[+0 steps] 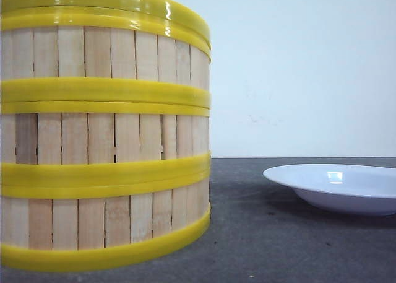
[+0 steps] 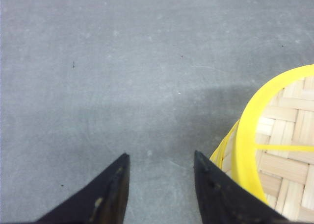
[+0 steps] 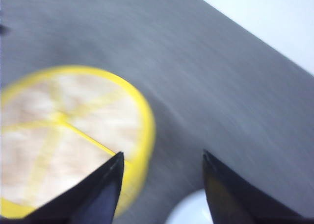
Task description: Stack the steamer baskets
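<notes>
Front view: three steamer baskets [image 1: 105,134] stacked in one column close to the camera at left, yellow rims meeting between tiers, a yellow-rimmed lid [image 1: 124,1] on top. Stood on the grey desk [image 1: 260,246]. Farther back at right, a white plate [image 1: 337,187] well apart from the stack.

Left wrist view: left gripper [image 2: 161,177] with dark fingers [image 2: 110,194] spread, nothing between them, above bare desk just beside the stack; woven lid top and yellow rim seen past one finger.

Right wrist view, blurred: right gripper [image 3: 162,177] with fingers [image 3: 100,189] likewise spread and holding nothing, above the desk between the lid's yellow edge and a sliver of white plate.
</notes>
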Tool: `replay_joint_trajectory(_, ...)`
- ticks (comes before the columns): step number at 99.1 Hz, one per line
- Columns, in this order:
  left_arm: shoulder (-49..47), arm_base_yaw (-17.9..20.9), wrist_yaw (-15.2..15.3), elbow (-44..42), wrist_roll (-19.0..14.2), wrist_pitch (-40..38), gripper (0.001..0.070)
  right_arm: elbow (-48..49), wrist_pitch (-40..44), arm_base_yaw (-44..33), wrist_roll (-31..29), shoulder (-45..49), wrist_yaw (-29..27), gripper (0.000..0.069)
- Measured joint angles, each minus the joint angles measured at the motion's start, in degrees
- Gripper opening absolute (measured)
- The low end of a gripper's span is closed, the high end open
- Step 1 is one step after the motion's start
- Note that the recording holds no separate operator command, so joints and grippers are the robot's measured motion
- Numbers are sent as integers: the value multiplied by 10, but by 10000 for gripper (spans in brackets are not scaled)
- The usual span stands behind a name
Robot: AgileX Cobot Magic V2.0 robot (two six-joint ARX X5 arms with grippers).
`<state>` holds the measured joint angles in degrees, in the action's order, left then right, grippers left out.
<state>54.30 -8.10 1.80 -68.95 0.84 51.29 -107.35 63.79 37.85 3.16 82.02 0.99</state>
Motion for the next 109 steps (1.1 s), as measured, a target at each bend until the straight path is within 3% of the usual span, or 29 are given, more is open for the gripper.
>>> replay_joint_trajectory(24, 0, 0, -2, 0, 0, 5, 239, 183, -14, -142, 0, -126, 7, 309)
replay_joint_trajectory(42, 0, 0, -7, 1, -2, 14, 239, 332, -37, -246, -1, -233, 57, 309)
replay_joint_trajectory(64, -13, 0, -33, 54, -6, 12, 239, 498, -57, -340, -10, -346, 89, 309)
replay_joint_trajectory(83, -39, 0, -37, 103, -18, -7, 239, 562, -60, -361, -19, -392, 91, 309)
replay_joint_trajectory(109, -45, 0, -37, 107, -22, -15, 235, 565, -63, -361, -20, -389, 84, 309)
